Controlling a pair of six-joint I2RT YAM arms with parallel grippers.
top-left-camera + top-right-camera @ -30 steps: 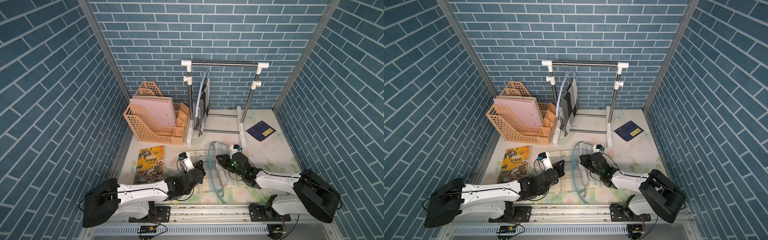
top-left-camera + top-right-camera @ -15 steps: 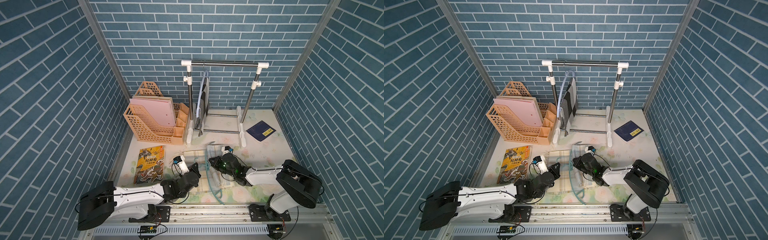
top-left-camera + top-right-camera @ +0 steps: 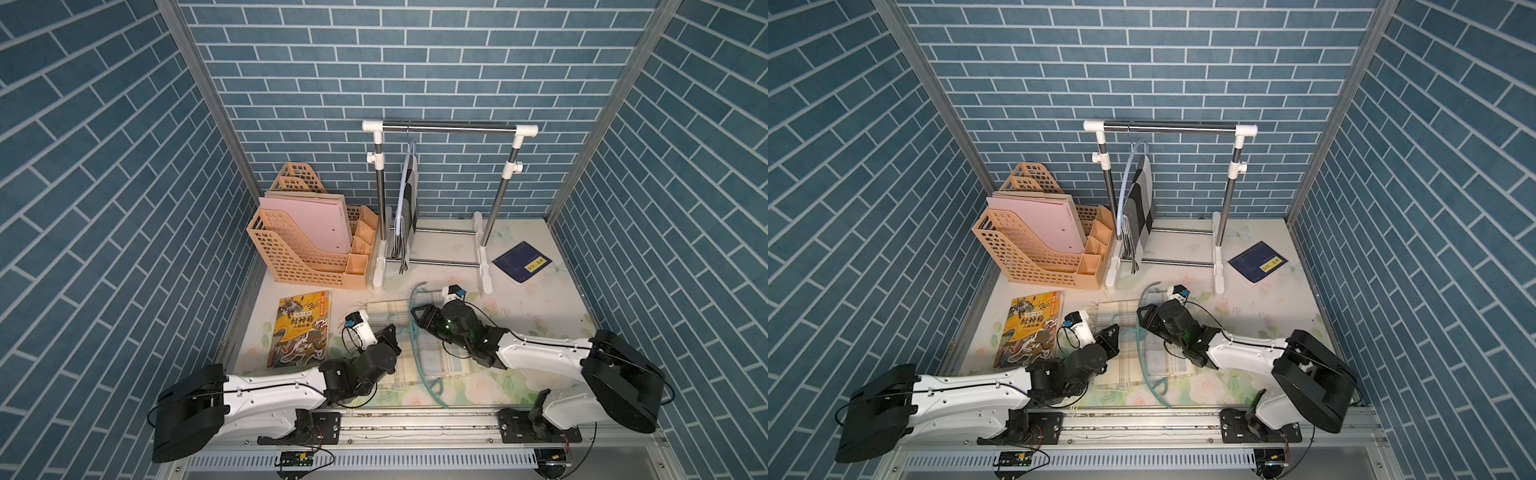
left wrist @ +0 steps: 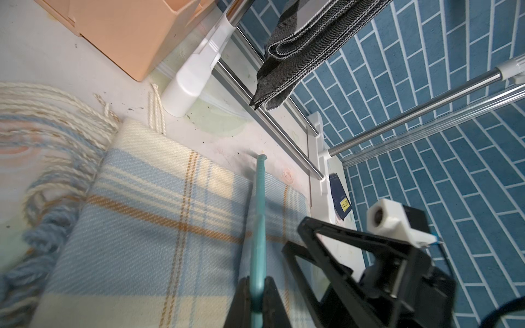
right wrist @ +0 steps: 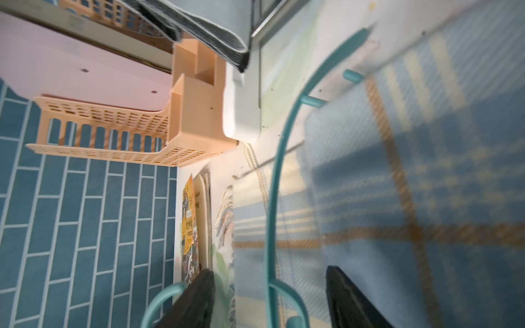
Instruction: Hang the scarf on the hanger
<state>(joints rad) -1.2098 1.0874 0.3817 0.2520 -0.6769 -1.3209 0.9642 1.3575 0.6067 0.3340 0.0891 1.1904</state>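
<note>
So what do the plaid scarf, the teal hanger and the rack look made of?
The scarf: soft woven cloth, wool or acrylic perhaps; twill ribs and twisted yarn fringe show. The hanger: smooth matte plastic, probably, with moulded pegs. The rack: shiny metal tubes, glossy white plastic joints and feet.

A peach file organizer [image 3: 307, 253] holding pink folders [image 3: 320, 220] stands at the desk's [image 3: 540, 307] back left, just beside a clothes rack [image 3: 449, 129] with a metal rail. A folded grey-and-black cloth [image 3: 1142, 203] hangs from that rail, near its left post. An illustrated book [image 3: 301, 332] lies flat in front of the organizer; a dark blue booklet [image 3: 521, 262] lies right of the rack.
</note>
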